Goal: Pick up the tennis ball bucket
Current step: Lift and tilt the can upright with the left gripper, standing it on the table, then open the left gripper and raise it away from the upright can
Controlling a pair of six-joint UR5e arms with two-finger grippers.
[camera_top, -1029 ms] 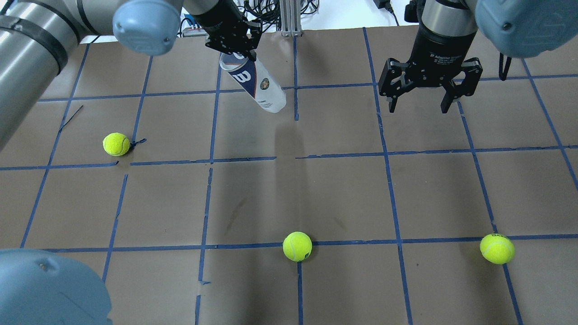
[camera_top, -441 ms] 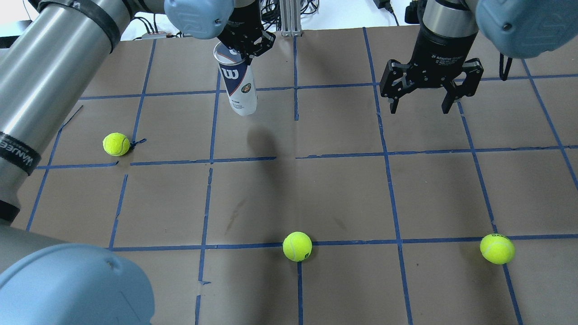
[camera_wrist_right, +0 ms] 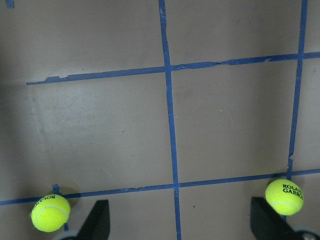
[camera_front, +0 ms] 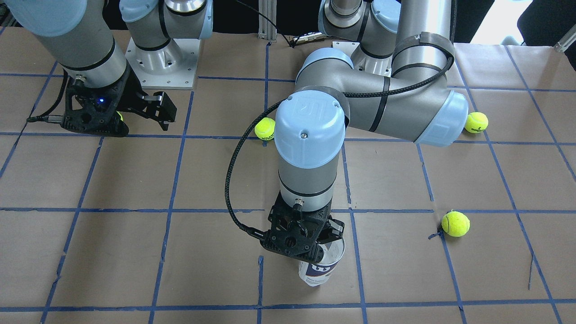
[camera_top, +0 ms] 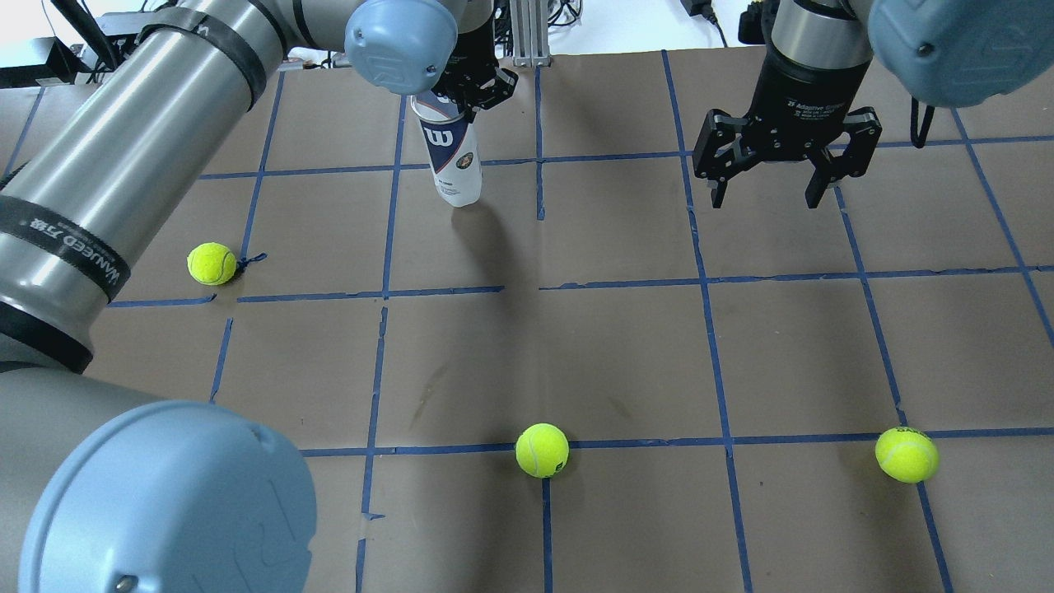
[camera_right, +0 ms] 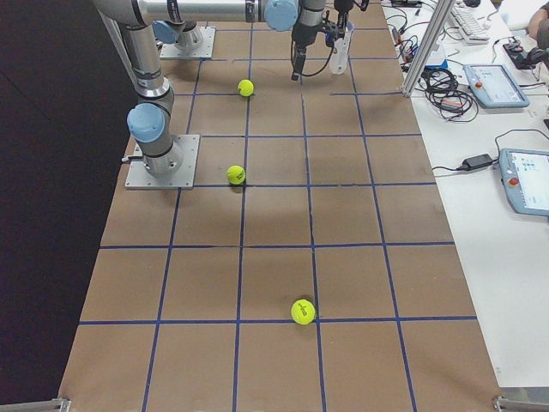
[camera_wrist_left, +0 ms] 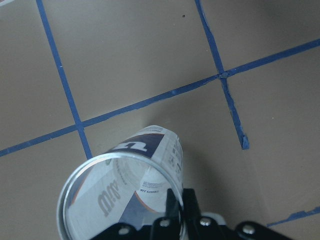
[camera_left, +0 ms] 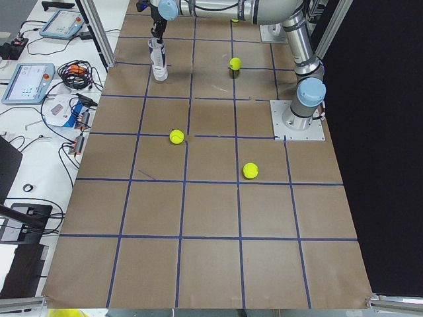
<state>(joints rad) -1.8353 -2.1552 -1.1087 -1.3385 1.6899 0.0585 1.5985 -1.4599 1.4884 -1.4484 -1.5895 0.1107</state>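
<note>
Over the table, at 11 o'clock in the overhead view, the tube is upright. The left claw pinches only its rim wall, so the tube may swing or slip. The right claw hangs spread and empty at 1 o'clock.

Bright, even light from above falls on the brown table. The tennis ball bucket throws a soft shadow toward the near side. Focus is sharp; only the right gripper's fingers look dark and blurred.
</note>
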